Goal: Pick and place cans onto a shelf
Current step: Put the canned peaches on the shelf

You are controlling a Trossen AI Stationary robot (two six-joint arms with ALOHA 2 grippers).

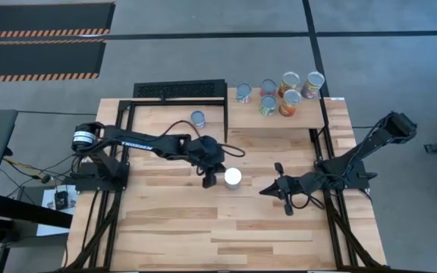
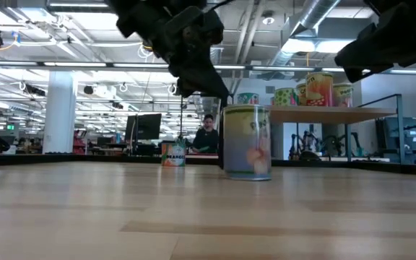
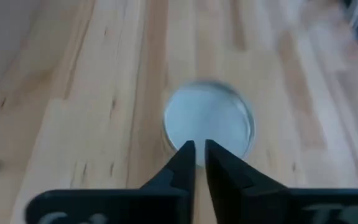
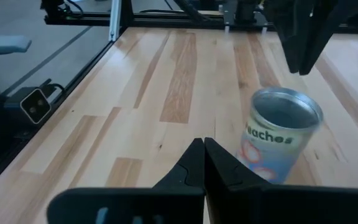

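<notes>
Peach can (image 1: 233, 177) stands upright mid-table, long axis vertical, round top up. Free of both grippers.

Left gripper (image 1: 208, 179) sits just beside the can, on its left in the high view, a little above the table. Its wrist view looks down on the can's top (image 3: 209, 117), fingers (image 3: 180, 167) pressed nearly together with only a slit between, tips pointing at the near rim. Low view: left fingers (image 2: 209, 79) hang over the can's top edge on one side, not around it.

Right gripper (image 1: 273, 189) waits on the other side of the can, near but apart, fingers (image 4: 191, 163) pressed together.

Judgement: left arm is nearer, and the can lies straight ahead of and below its tips. With the fingers this close, they cannot straddle the body; they would need to spread first, then drop with one finger each side of the upright wall.

Shelf (image 1: 279, 120) at table's far edge, right of centre, carries six cans (image 1: 290, 82). One more can (image 1: 197, 118) stands on the table left of the shelf
</notes>
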